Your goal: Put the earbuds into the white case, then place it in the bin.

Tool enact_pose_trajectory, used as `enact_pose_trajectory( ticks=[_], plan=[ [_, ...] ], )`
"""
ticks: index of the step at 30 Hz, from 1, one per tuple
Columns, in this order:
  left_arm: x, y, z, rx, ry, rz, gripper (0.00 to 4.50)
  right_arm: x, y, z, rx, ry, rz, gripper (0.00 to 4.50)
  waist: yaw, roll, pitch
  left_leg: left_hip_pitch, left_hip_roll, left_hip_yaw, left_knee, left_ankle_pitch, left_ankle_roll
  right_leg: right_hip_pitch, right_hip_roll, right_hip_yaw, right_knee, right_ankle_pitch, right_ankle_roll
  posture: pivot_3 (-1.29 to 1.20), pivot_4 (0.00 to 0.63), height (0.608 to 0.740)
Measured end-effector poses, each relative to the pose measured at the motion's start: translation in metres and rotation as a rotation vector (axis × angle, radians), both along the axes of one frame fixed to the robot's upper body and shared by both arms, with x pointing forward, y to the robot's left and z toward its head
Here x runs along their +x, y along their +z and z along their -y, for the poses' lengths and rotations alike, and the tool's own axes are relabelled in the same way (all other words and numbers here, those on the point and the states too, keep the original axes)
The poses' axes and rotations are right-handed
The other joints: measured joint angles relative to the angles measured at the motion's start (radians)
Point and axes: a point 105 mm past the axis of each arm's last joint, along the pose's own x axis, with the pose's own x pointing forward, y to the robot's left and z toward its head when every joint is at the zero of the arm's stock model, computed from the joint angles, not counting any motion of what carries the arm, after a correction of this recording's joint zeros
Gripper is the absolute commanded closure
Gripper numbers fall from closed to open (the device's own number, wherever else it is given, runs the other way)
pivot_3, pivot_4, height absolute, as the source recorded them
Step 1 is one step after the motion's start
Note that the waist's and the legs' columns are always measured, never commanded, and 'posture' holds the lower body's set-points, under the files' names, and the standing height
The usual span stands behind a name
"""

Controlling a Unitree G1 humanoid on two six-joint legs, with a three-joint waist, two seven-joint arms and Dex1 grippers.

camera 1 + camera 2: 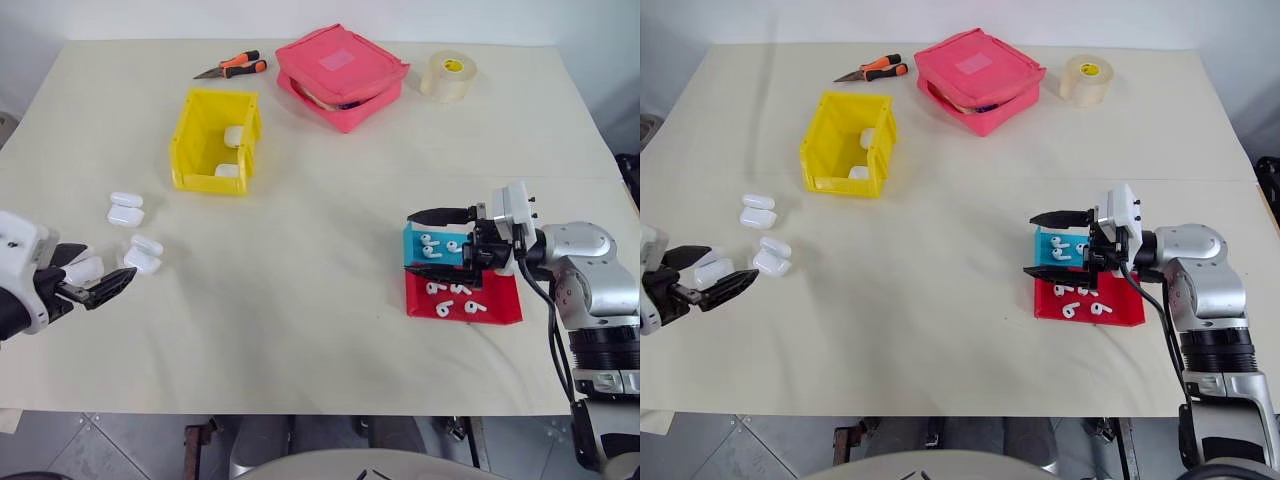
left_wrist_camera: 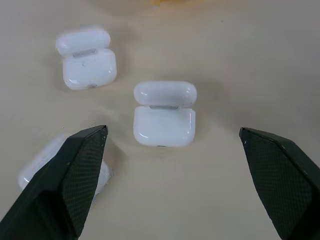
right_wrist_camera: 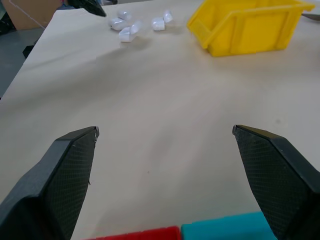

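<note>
Three white cases lie at the table's left with lids swung open: one (image 1: pixel 126 209) furthest back, one (image 2: pixel 164 114) in the middle, one (image 1: pixel 83 268) nearest. My left gripper (image 1: pixel 100 272) is open and low, its left finger over the nearest case, and pointing at the middle one. The yellow bin (image 1: pixel 215 140) stands behind them with two white cases inside. Earbuds (image 1: pixel 432 243) lie in a blue tray (image 1: pixel 414 240), and several more (image 1: pixel 455 300) in a red tray (image 1: pixel 500 310). My right gripper (image 1: pixel 432 243) hangs open over the blue tray, holding nothing.
A pink zip pouch (image 1: pixel 340 70), a roll of tape (image 1: pixel 447 75) and orange-handled pliers (image 1: pixel 235 67) sit along the table's far side. Bare tabletop (image 1: pixel 300 280) spans the space between the two grippers. The table's front edge runs nearer to me than both hands.
</note>
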Motion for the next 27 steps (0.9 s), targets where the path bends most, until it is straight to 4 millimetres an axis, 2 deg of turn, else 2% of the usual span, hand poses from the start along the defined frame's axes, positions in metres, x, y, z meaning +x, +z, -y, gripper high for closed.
enact_pose_trajectory(
  ticks=[3, 6, 18, 27],
  plan=[
    [0.002, -0.006, -0.004, 0.024, 0.025, -0.126, 0.02, -0.001, 0.001, 0.001, 0.007, -0.01, 0.004, 0.0, 0.0, 0.0, 0.0, 0.0, 0.0, 0.0, 0.0, 0.0, 0.0, 0.0, 0.0, 0.0, 0.0, 0.0, 0.0, 0.0, 0.15, 0.74],
    [0.011, -0.008, -0.003, 0.02, 0.03, -0.166, 0.02, -0.003, 0.002, 0.0, 0.011, -0.014, 0.016, 0.0, 0.001, 0.0, 0.0, 0.0, 0.0, 0.0, 0.0, 0.0, 0.0, 0.0, 0.0, 0.0, 0.0, 0.0, 0.0, 0.0, 0.15, 0.74],
    [0.042, -0.016, 0.0, 0.042, -0.006, -0.214, 0.02, -0.009, 0.0, 0.001, 0.02, -0.029, 0.008, 0.0, 0.01, 0.0, 0.001, 0.0, -0.001, 0.001, 0.0, 0.0, 0.0, -0.001, 0.0, 0.0, 0.001, 0.0, 0.0, 0.0, 0.15, 0.74],
    [0.059, -0.023, 0.005, 0.081, -0.078, -0.245, 0.02, -0.009, 0.001, 0.001, 0.02, -0.033, 0.009, 0.0, 0.011, 0.0, 0.001, -0.001, -0.001, 0.008, 0.001, 0.0, 0.0, -0.001, 0.001, 0.0, 0.002, 0.0, 0.0, 0.0, 0.15, 0.74]
  ],
)
